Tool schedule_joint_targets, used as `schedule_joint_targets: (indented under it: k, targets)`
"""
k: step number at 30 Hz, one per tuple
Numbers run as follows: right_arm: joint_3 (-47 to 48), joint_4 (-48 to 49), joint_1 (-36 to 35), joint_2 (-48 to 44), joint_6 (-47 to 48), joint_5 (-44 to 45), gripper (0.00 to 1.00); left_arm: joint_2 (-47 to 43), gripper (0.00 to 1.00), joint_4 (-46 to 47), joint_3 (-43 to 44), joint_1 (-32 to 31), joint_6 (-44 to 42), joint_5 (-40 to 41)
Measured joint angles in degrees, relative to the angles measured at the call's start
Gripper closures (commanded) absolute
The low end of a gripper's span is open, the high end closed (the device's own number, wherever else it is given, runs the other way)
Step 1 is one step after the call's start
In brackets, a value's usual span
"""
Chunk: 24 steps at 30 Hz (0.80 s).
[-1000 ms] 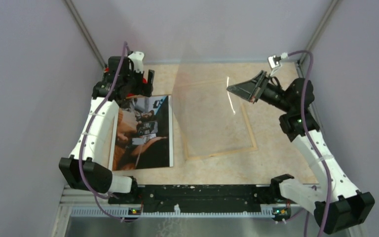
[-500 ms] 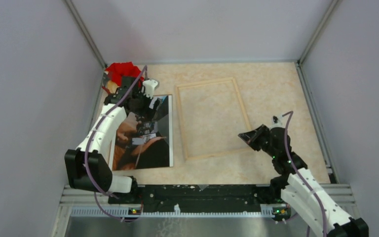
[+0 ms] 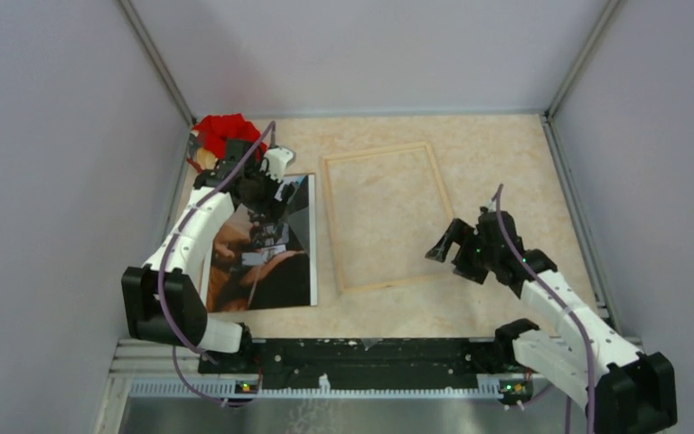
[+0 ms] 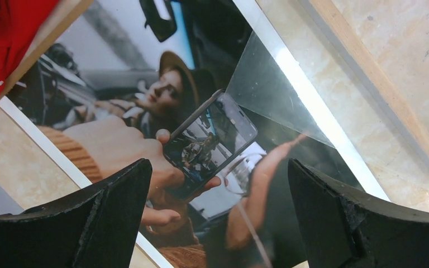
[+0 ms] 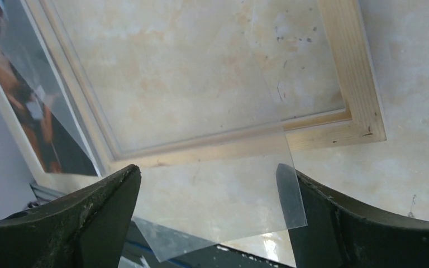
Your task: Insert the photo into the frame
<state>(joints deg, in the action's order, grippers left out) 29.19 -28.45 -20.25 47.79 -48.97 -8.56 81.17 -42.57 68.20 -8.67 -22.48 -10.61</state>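
Left gripper [image 4: 215, 184] gapes empty over the photo [image 4: 117, 111]; right gripper [image 5: 212, 178] stands wide and empty by the frame [image 5: 357, 84]. The clear sheet [image 5: 246, 206] seemingly overlaps both, askew; lifting the photo could drag it.

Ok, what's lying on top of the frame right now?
A clear sheet lies skewed on the frame, overhanging its near rail, one corner over the photo. Bare table shows through. Being transparent, it hides nothing.

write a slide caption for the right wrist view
Open right gripper above a clear sheet lying skewed over the wooden frame, its corner past the near rail; the photo sits beside it.
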Motion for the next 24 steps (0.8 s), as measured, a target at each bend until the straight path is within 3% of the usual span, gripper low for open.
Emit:
schedule_joint_targets:
  k: [6,10,13,17,21,24]
  targets:
    - [10.4,-6.9,-0.2,12.9,12.9,-4.0,0.01,0.0,0.02,0.1,1.4,0.0,-0.2,-0.3]
    - [11.0,-8.9,-0.3,13.6,15.7,-3.6,0.01,0.0,0.01,-0.5,1.4,0.0,-1.9,-0.3]
    - [10.1,-9.7,-2.3,11.5,14.6,-4.4,0.01,0.0,0.02,-0.7,0.6,-0.2,-4.1,0.0]
    - [6.0,-7.1,-11.6,7.6,8.3,-8.8,0.01,-0.1,0.02,-1.3,-3.6,-0.8,-7.3,1.5]
    - [5.9,-5.6,-21.9,10.3,3.3,-12.4,0.01,-0.1,0.02,-2.6,-5.5,-1.0,-9.0,2.1]
    - [6.6,-7.5,-24.2,11.8,2.2,-13.6,0.01,-0.1,0.02,-2.6,-5.7,-1.0,-9.4,2.4]
